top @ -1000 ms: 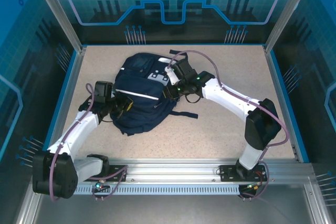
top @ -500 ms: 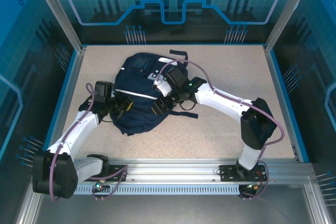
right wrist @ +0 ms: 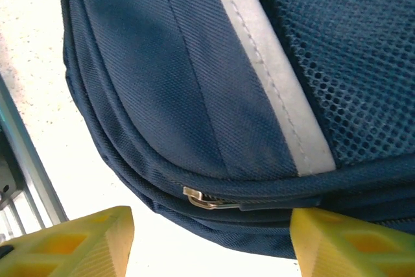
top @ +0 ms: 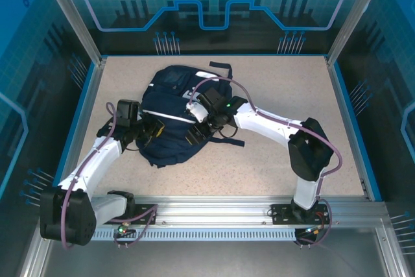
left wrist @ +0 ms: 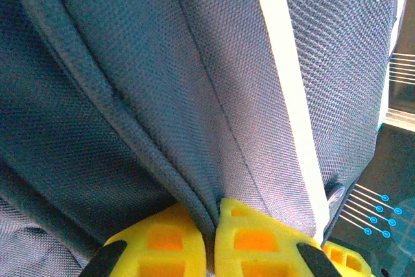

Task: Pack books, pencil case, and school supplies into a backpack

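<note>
Apparently for unzipping, the navy striped fabric backpack (top: 170, 118) was pinched by the left claw (left wrist: 211, 241); its metal zip pull (right wrist: 198, 198) awaited gripping by the spread right claw (right wrist: 211, 225).

Left fingers (left wrist: 253, 241) pinched tight together; right fingers (right wrist: 71, 241) spread wide apart.

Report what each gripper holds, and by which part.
The left gripper is shut on a raised seam fold of the backpack, at its side. The right gripper holds nothing: its jaws stand open, with the zipper pull ahead between them.
</note>
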Robot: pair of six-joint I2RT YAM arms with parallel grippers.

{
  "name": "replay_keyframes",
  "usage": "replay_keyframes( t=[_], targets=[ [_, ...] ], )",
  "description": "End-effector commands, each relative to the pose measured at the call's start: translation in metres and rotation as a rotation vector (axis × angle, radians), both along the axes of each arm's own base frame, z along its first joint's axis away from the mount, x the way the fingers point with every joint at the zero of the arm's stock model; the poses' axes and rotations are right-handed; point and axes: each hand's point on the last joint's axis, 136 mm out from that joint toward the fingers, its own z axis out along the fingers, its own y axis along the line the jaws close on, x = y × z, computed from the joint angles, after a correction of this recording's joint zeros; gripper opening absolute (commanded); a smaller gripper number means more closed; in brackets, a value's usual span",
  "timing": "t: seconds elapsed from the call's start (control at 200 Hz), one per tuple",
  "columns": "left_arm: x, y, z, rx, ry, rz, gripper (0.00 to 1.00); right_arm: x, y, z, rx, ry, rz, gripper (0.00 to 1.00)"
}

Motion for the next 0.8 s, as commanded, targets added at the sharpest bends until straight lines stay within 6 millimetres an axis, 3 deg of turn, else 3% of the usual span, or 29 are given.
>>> replay_keyframes(
  t=[0.0,0.19,0.455,0.795],
  targets=[
    [0.000,-0.005,0.015,-0.002,-0.035,-0.050,0.01,0.010,-0.006,0.012,-0.041,-0.065,-0.054,0.72],
    [-0.001,-0.004,0.015,0.002,-0.036,-0.049,0.01,0.023,-0.017,0.021,-0.040,-0.128,-0.126,0.85],
    [0.000,-0.004,0.017,0.003,-0.041,-0.049,0.01,0.003,0.011,0.011,0.008,-0.055,0.010,0.83],
    [0.000,-0.005,0.017,-0.005,-0.040,-0.047,0.00,-0.009,0.025,0.007,0.039,-0.012,0.082,0.79]
  ],
)
